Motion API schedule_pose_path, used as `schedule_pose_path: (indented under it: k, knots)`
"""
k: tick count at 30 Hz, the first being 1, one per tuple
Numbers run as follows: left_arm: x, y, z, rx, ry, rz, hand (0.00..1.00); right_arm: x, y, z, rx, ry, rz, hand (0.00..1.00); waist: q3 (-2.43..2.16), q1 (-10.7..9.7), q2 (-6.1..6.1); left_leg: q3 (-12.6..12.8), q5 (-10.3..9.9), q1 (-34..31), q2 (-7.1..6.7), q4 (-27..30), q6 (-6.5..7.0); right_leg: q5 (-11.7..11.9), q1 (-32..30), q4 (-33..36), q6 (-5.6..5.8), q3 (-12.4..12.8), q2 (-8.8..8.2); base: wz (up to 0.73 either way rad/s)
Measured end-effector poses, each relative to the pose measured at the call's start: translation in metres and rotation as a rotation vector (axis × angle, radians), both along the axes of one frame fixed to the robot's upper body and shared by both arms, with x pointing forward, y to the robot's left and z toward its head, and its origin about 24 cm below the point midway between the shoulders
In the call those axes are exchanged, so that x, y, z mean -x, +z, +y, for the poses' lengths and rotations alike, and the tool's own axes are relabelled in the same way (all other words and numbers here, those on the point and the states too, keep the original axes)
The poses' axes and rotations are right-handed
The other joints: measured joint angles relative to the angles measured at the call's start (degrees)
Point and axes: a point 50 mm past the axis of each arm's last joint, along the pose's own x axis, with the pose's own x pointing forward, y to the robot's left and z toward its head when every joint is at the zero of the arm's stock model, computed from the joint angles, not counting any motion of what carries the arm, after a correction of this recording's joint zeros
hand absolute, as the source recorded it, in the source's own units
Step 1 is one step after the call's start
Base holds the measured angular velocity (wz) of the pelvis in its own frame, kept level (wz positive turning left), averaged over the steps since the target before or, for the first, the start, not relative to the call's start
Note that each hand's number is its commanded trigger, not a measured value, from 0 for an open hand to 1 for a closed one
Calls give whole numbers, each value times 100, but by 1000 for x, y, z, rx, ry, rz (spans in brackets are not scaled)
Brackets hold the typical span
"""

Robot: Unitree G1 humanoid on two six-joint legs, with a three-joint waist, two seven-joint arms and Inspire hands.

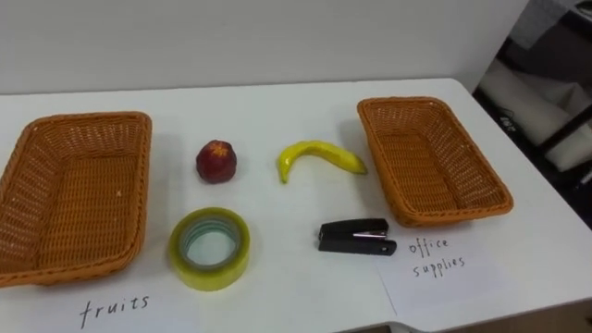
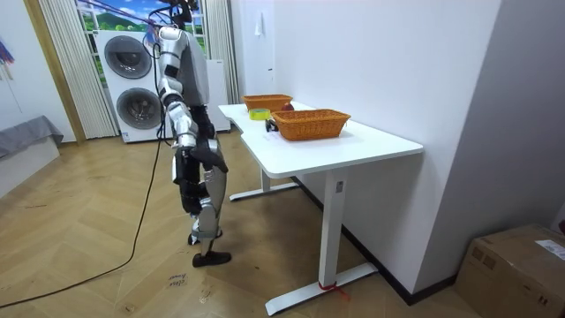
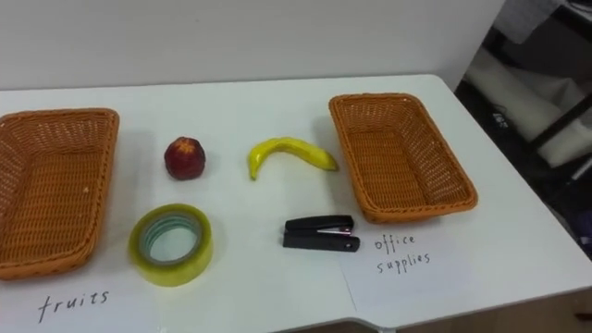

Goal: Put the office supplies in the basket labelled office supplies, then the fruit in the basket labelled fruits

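We judge sorting unstarted: red fruit (image 1: 215, 161), banana (image 1: 319, 157), tape (image 1: 209, 277) and stapler (image 1: 356, 237) lie between fruit basket (image 1: 74, 185) and supplies basket (image 1: 425, 162) (both empty), and the low-hanging right hand (image 2: 214, 162), its state unclear to us, must reach first.

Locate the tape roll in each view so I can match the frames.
Left eye view: tape front, left of centre, just right of the left basket.
Right eye view: tape same table spot, further left in the picture.
Room view: tape is the small yellow spot between the two baskets.
Shared landmark: right basket, which is the nearer basket in the room view.
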Motion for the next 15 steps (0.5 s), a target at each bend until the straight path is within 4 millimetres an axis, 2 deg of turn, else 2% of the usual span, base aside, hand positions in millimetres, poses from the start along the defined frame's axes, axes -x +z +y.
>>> schedule_pose_path:
  k: [4,7,12,15]
  knots:
    - [-5,0,-1,1,-35,-12,0,-24,34,-10,194,70,81,0,2,16,17,6,3,-48,-5,3,0,0,-66,72,0,4,0,0]
    - [-4,0,-2,0,-39,-11,0,-40,62,-13,321,82,65,0,-3,15,30,19,5,-145,-5,9,0,0,-171,86,1,13,-2,-2]
    - [-6,-1,-7,-2,-97,3,0,-63,98,-5,533,157,71,0,-2,48,35,62,7,-186,5,8,-3,0,-221,105,0,95,22,-3]
    - [-6,-2,-8,-3,-96,2,0,-69,116,-2,635,176,66,0,-1,117,29,80,6,-159,8,8,-3,1,-203,73,-2,98,21,-3]
